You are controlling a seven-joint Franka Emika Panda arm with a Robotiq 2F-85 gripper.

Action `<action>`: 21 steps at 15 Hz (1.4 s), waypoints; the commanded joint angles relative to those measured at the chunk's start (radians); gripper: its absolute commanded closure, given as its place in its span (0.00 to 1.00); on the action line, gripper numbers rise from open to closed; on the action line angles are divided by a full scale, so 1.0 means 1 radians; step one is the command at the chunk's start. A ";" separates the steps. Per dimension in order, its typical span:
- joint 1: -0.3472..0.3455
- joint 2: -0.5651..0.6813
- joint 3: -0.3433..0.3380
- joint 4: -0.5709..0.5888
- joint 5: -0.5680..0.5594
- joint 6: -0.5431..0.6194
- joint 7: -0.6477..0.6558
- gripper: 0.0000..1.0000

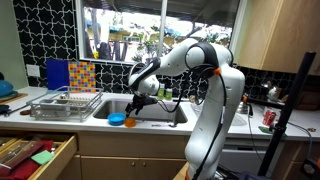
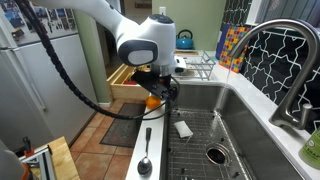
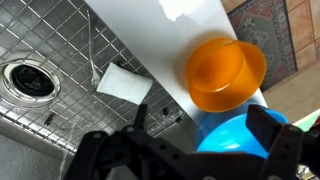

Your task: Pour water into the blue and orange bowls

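Both the orange bowl (image 3: 225, 72) and the blue bowl (image 3: 240, 135) are set on the edge of the table (image 3: 170, 40) by the sink (image 3: 50, 60). The tool (image 3: 205, 128) is held released and empty above them; they could be knocked off by a low descent.

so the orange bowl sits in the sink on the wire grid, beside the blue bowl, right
No: the orange bowl sits on the white counter edge, not in the sink, beside the blue bowl. The wrist view shows it.
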 commanded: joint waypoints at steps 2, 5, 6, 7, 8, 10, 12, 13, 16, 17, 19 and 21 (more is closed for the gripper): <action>-0.041 0.052 0.023 0.044 0.040 -0.036 -0.071 0.06; -0.058 0.069 0.037 0.048 0.023 -0.055 -0.071 0.39; -0.064 0.074 0.040 0.052 0.018 -0.061 -0.069 0.47; -0.069 0.077 0.043 0.055 0.015 -0.065 -0.069 0.56; -0.073 0.080 0.045 0.058 0.014 -0.071 -0.069 0.62; -0.082 0.086 0.051 0.063 0.007 -0.079 -0.066 0.78; -0.090 0.085 0.054 0.069 -0.002 -0.094 -0.058 0.93; -0.093 0.083 0.055 0.070 -0.010 -0.101 -0.055 0.99; -0.102 0.075 0.057 0.083 -0.046 -0.131 -0.045 1.00; -0.108 0.070 0.054 0.089 -0.070 -0.160 -0.049 0.99; -0.119 0.057 0.051 0.098 -0.175 -0.207 -0.029 0.99; -0.137 0.041 0.043 0.115 -0.281 -0.241 -0.003 0.99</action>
